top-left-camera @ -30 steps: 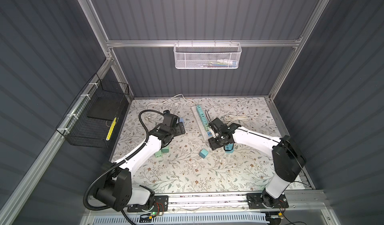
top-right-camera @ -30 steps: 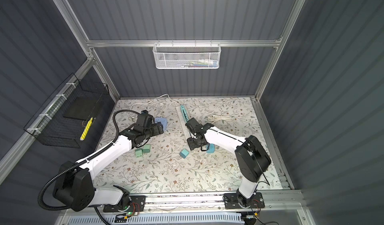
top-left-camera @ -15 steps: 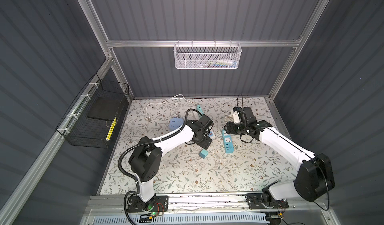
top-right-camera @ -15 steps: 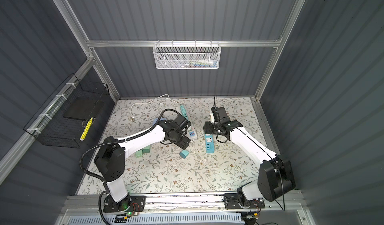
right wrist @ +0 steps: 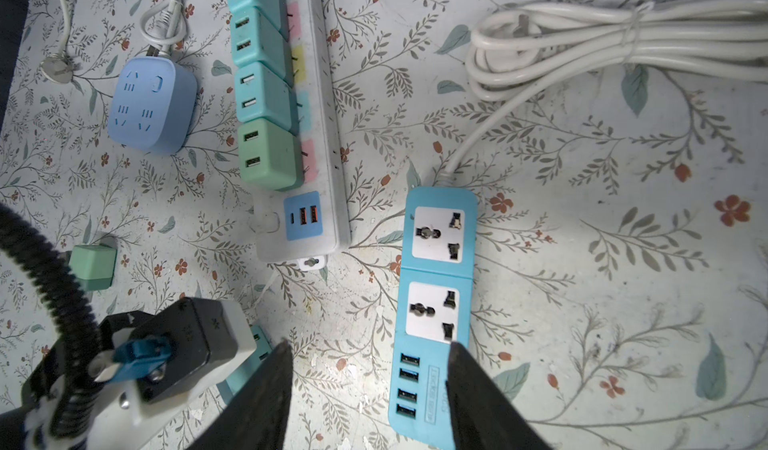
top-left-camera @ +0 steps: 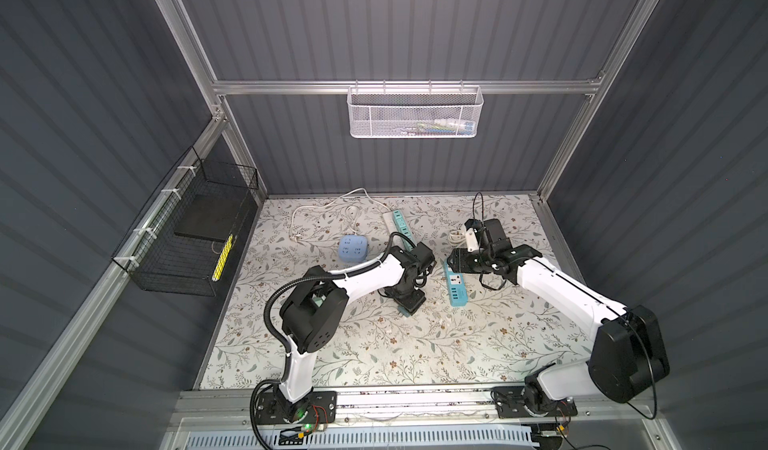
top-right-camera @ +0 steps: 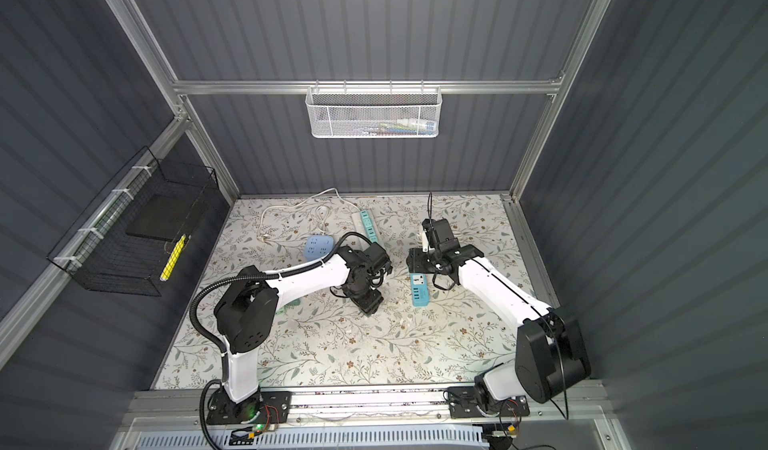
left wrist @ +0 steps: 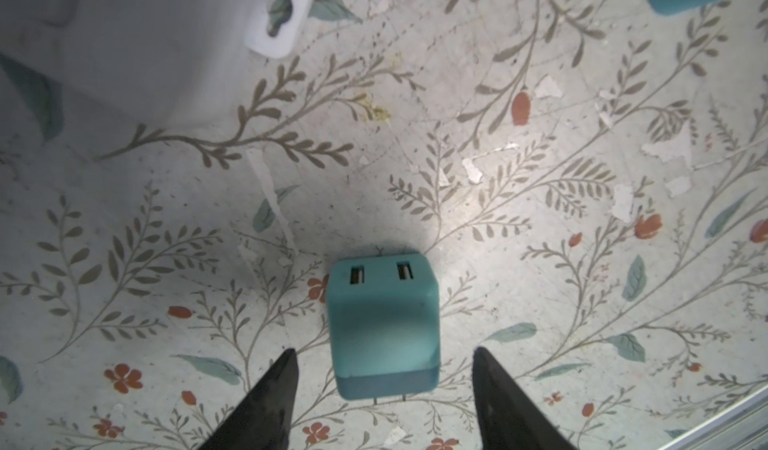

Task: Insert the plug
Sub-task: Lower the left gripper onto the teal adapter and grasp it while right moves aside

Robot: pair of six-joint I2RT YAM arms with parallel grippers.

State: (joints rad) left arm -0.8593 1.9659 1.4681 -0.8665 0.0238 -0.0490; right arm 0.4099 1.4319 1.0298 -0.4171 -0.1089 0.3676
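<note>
- The step in hand looks like the pick-up. The left hand (left wrist: 383, 351) hangs over the teal plug (left wrist: 382, 319) with its fingers (left wrist: 266, 402) spread, one on each side and a gap at both, gripping nothing.
- The plug lies on its side on the tabletop (left wrist: 540, 219), between the fingers and a little ahead of their tips. Its USB ports face away from the hand and its prongs point back toward the palm.
- To do this well, centre the hand first and lower it until the pads face the two flat flanks squarely. Then close, so the cube neither twists nor skids.
- With the prongs toward the palm, this grip probably will not present them to a socket, so a turn or regrasp seems likely.
- The left arm reaches in toward the middle, with its wrist bent so the hand points down at the tabletop.
- The right hand (right wrist: 369, 345) is open and empty, with the blue power strip (right wrist: 436, 302) below and ahead of it. Whether a finger touches the strip I cannot tell.
</note>
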